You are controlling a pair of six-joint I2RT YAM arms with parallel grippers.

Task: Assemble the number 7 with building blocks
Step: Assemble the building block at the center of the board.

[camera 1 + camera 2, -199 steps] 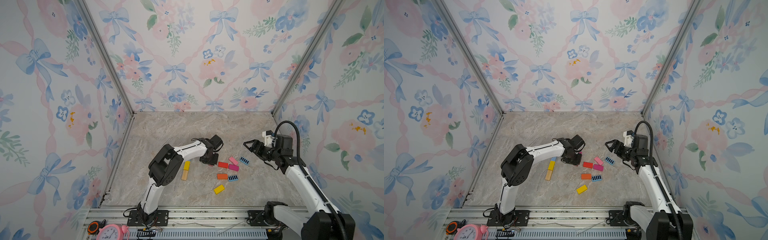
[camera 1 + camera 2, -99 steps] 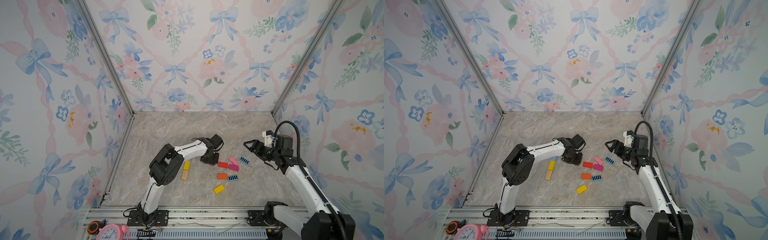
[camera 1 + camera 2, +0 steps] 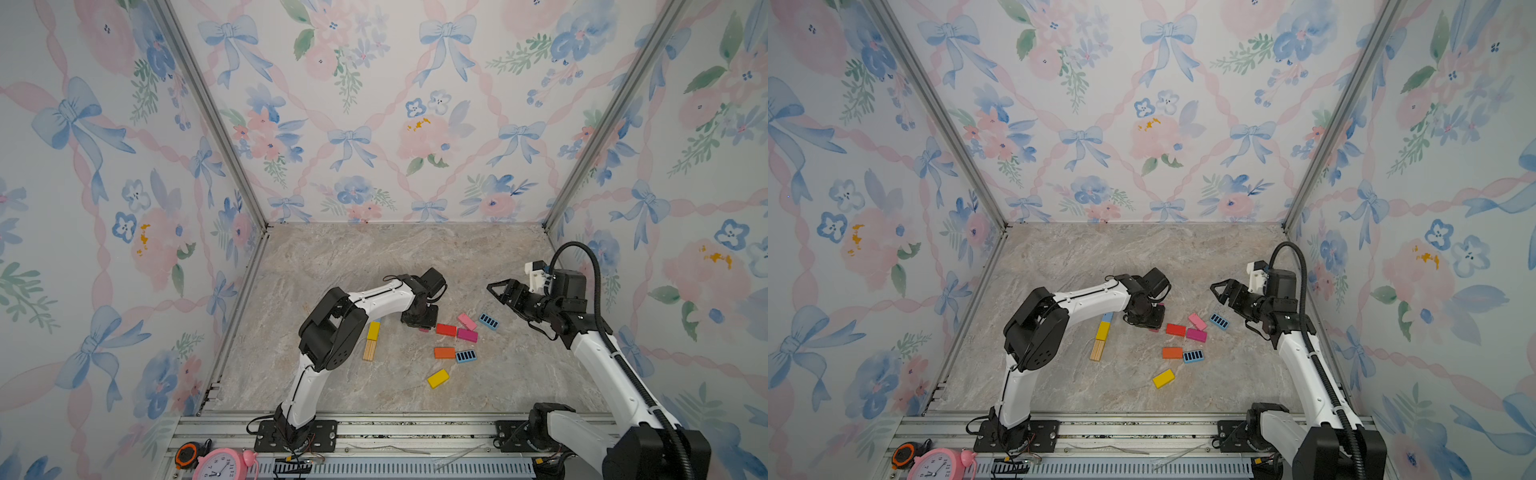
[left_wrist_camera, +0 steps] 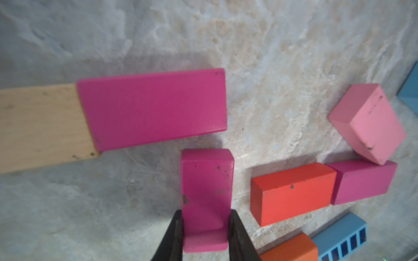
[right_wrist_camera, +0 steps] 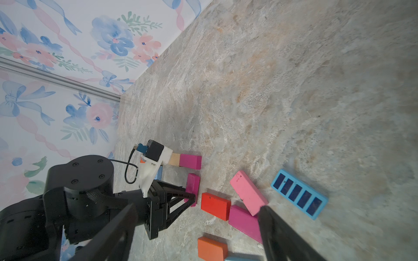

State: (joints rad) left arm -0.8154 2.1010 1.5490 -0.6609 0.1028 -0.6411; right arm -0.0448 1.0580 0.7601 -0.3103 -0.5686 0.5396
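Holding the left gripper (image 3: 419,323) low just beside the red block (image 3: 446,329), a magenta piece (image 3: 424,331) peeking out beneath that gripper. Holding the right gripper (image 3: 496,293) aloft with jaws spread, well apart from the red block, past the pink block (image 3: 466,321) and a striped blue block (image 3: 488,321). Showing a magenta block (image 3: 467,335) touching the red block, an orange block (image 3: 444,353) and another striped blue block (image 3: 466,356) near it, a yellow block (image 3: 438,378) farther off.
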